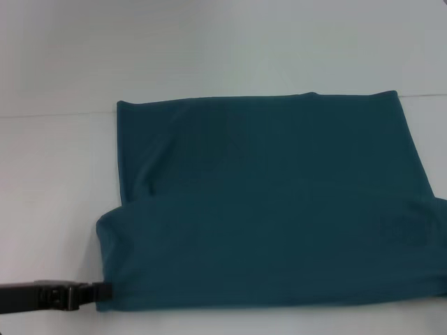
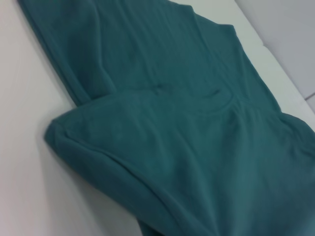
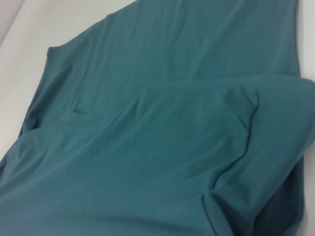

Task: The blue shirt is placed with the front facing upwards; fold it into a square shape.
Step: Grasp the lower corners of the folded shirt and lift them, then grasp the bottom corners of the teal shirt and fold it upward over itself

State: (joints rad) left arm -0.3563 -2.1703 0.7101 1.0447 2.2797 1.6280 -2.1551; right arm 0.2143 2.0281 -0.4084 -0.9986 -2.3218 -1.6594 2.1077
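Head view first: from where I stand, the blue shirt (image 1: 272, 202) lies spread on the white bench (image 1: 56, 174), already doubled over. A near layer has been brought up across the lower half, its upper edge running roughly level across the middle of the cloth, while the far layer stretches back to a straight edge. No print shows on the surface facing up, so I take it the front is tucked inside the folds.

At the near left corner of the shirt sits the left end effector (image 1: 98, 292), its dark arm reaching in low from the left edge, its tip right against the fabric's corner. It is clenched on the hem, its tip small and dark against the cloth. The right end effector does not appear in any view, though its wrist camera looks closely over the shirt's right side, where a seamed edge curls over a bulging fold.

The left wrist view shows that near left corner puffed and rounded rather than flat, with air trapped under the top layer. My guess is the corner sits that way because the left end effector is holding the cloth up off the bench. The shape is wider than deep, so a further fold across seems needed for a square.
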